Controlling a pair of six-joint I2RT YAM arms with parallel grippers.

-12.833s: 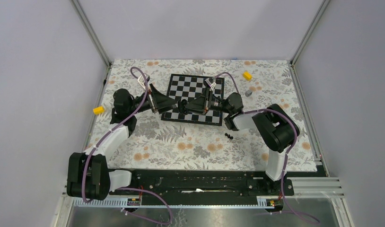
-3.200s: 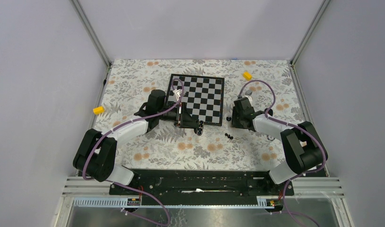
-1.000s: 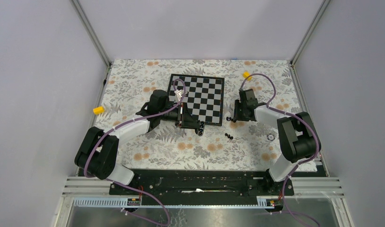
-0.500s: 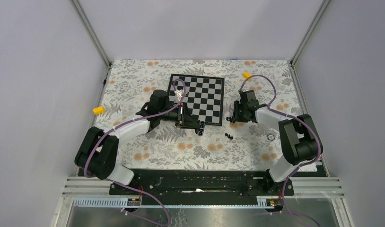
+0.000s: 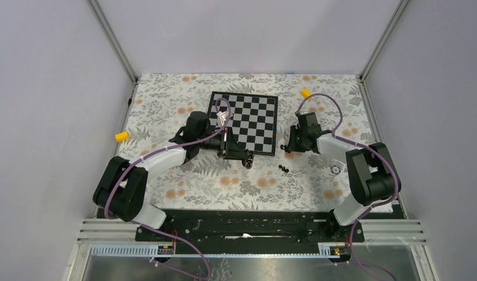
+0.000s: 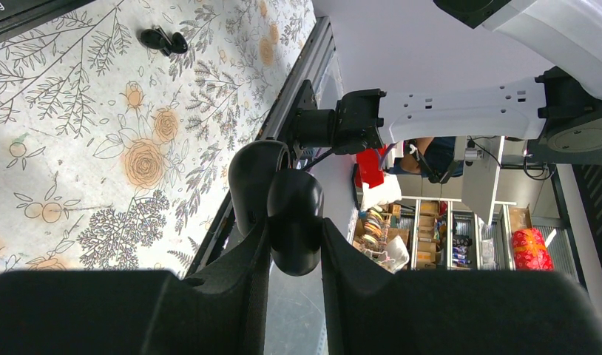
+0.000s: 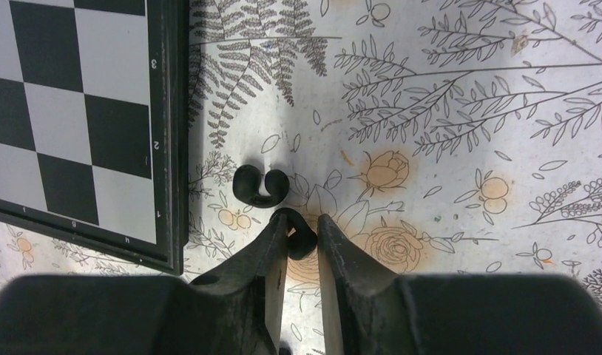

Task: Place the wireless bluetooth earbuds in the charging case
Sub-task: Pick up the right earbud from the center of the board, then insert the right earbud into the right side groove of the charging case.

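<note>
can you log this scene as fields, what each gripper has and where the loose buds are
left gripper: jaws shut on small black pebble-shaped charging case
right gripper: down at the floral tablecloth, jaws pinching one tiny glossy black earbud
neighbouring black bud shape: on the cloth just beyond those jaws, beside the black-and-white chessboard edge
loose earbud pair: on the cloth between the two arms, untouched

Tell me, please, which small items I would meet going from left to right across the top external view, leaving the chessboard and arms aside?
left yellow block → charging case → pair of earbuds lying on the cloth → right yellow block → silvery ring
</note>
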